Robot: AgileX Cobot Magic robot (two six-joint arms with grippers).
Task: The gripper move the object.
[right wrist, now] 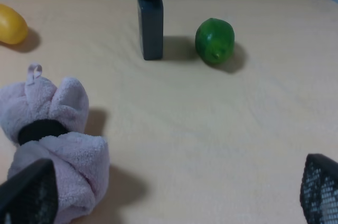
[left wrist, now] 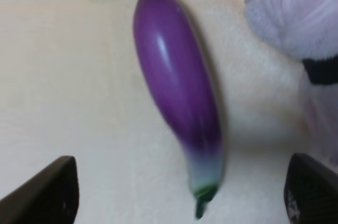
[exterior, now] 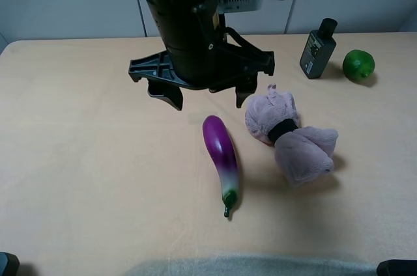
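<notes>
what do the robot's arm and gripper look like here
The arm is a thick glossy black cylinder ending in a wide black gripper with a ribbed crossbar and two short dark fingers. A black cable loops near a grey box behind it. The wrist views show only dark finger tips, one with a mesh-like texture.

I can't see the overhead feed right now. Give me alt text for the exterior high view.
A long glossy purple toy eggplant lies on the tan table, stem tip toward the camera, with the black left gripper open above its far end. A rolled pink towel with a black band lies beside it; behind that stand a dark bottle and a round green lime.
</notes>
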